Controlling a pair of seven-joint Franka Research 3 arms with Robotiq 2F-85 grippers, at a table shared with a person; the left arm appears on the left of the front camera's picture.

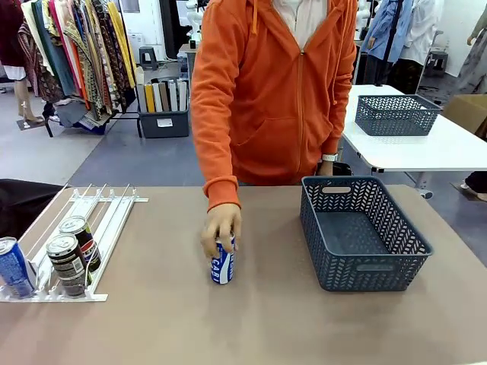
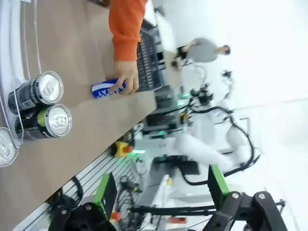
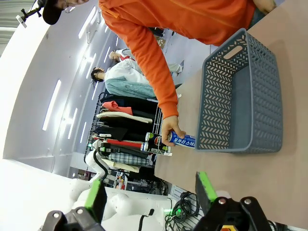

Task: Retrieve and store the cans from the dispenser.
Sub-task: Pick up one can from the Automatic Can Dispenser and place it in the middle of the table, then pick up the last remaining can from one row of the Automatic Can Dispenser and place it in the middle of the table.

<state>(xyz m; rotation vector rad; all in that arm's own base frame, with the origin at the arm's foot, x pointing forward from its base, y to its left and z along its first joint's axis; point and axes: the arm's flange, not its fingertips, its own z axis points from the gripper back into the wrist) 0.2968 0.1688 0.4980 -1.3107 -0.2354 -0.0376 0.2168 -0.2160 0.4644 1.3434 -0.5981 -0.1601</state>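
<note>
At the left of the brown table lies the white dispenser, its rail lanes running away toward the far side. At its near end a blue can stands upright in the leftmost lane. Just to its right, two dark cans with silver tops stand one behind the other, close together. In the middle of the table a person in an orange hooded jacket reaches down. The person's hand is closed over the top of a blue and white can that stands upright on the table, well apart from the dispenser. To the right sits a dark blue-grey basket with herringbone walls and a cut-out handle. The robot's left hand has its green-padded fingers spread wide apart, clear of the cans. The robot's right hand is likewise spread apart, off the table
</note>
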